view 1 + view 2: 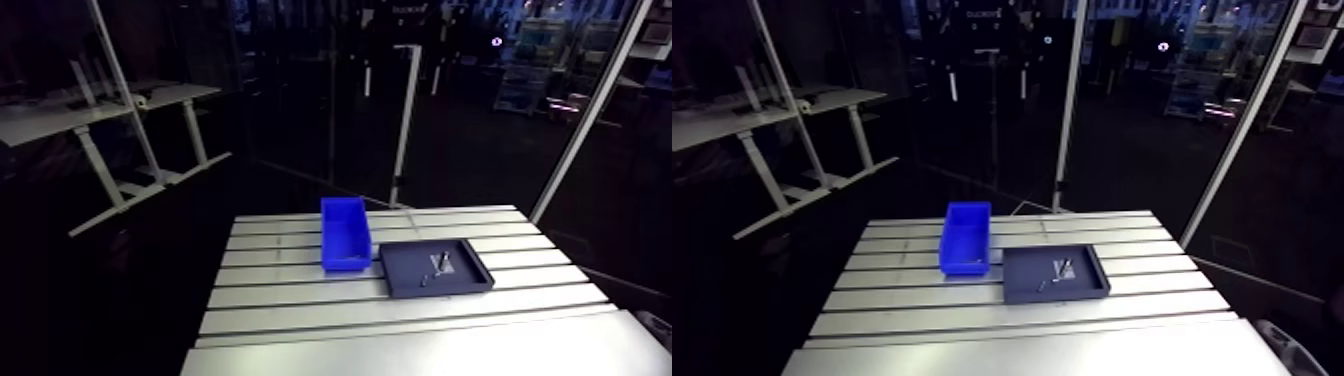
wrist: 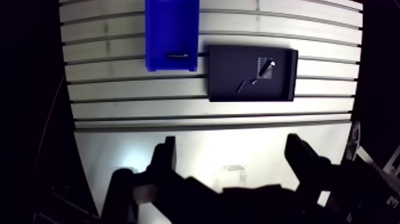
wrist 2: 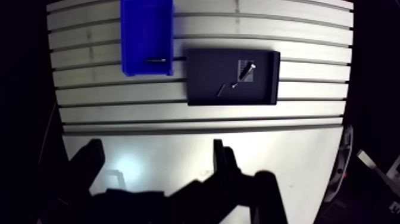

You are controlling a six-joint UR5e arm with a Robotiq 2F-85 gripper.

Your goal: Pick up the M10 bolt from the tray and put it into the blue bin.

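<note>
Two views to go on, so one at a time.

Arm view: the gripper doesn't show here at all, only the slotted table with the blue bin and the dark tray just beside each other. A pale, shiny bolt lies roughly mid-tray. It's the biggest piece in there, so my guess is that's the M10 bolt. A smaller dark piece lies close to it.

Wrist view: the gripper is spread wide with nothing between its fingers, hovering over bare table. Everything that matters is ahead of it and close together. The tray sits ahead of the gap and of one finger, and the bin sits ahead of the other finger. The bolt is ahead and a bit off-centre, on the side away from the bin.

That's the relation I'd watch. The bolt's long axis lies on a slant, neither in line with the two fingers nor square to them. I reckon the wrist needs a twist on the way out so the fingers close across the shank and not along it.

One oddity is a thin dark rod-shaped thing already lying in the bin near its closest wall. I can't tell what it is.
</note>
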